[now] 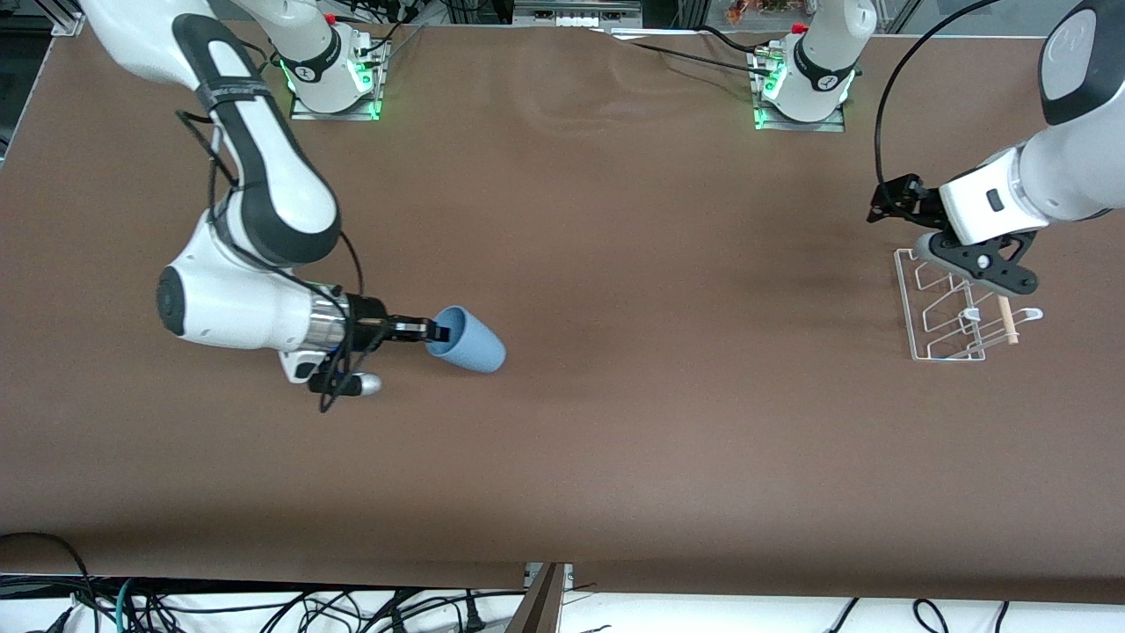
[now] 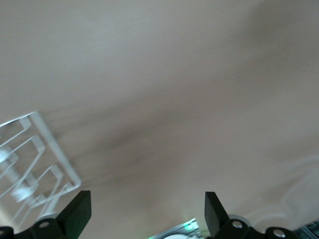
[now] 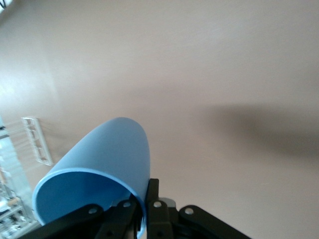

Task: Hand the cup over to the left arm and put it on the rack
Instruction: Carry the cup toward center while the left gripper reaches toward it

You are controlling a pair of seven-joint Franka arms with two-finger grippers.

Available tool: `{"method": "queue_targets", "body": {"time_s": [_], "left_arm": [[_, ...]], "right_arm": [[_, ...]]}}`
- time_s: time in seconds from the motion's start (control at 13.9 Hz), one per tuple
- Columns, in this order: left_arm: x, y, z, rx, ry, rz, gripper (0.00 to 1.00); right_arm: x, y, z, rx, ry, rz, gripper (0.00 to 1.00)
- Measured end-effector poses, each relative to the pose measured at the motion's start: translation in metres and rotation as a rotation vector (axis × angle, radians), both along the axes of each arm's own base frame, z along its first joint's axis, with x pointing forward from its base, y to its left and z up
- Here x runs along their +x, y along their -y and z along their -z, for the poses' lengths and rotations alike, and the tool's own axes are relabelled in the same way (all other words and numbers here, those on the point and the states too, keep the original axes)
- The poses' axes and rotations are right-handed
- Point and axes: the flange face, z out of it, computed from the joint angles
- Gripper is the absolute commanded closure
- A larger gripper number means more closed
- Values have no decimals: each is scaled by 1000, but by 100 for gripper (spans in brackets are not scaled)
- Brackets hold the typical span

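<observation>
The front view shows the right tool (image 1: 437,333) holding the cup (image 1: 468,343) above the tabletop (image 1: 615,440) toward the right arm's end. The right wrist view shows how: the two fingers (image 3: 152,191) are pinched together on the cup's (image 3: 107,164) rim wall, one inside the mouth and one outside. The cup is light blue, smooth, matte and tapered, with no handle. It lies on its side in the air, its long axis roughly level, open mouth at the tool and narrower closed base pointing toward the left arm's end of the tabletop. There, the left tool (image 1: 888,204) hangs over the edge of the white wire rack (image 1: 945,308); only the left wrist view shows its fingers (image 2: 77,211) spread wide apart on nothing, with the rack (image 2: 35,164) beside them.
</observation>
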Motion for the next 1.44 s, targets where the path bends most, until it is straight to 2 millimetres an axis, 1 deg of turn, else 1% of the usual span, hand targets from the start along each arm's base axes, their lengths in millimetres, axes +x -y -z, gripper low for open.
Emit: {"method": "queue_targets", "body": {"time_s": [0.22,0.36,0.5,0.65,0.72,0.86,0.93,1.08,1.15,1.36,1.44], "left_arm": [[9,13,6,-130,47,112,0],[12,23,8,-257,73,180,0],[20,28,12,-354,135,281,0],[31,33,22,-423,216,402,0],[37,39,27,-462,259,464,0],[44,55,35,-506,337,593,0],[46,65,36,-515,378,662,0],[50,86,42,-540,454,790,0],[53,93,47,-561,490,850,0],[62,96,65,-618,576,975,0],[64,97,66,-642,607,994,0]], "right_arm": [[-9,-74,-19,73,-71,79,100],[-15,-114,-24,138,-94,141,100],[-25,-148,-24,169,-97,188,100],[-37,-176,-25,179,-99,225,100],[-43,-187,-28,184,-103,234,100],[-52,-204,-38,212,-138,255,100],[-53,-208,-44,238,-164,270,100],[-53,-210,-51,292,-211,300,100],[-52,-211,-52,316,-236,315,100],[-56,-217,-52,354,-283,328,100],[-58,-219,-51,359,-294,330,100]]}}
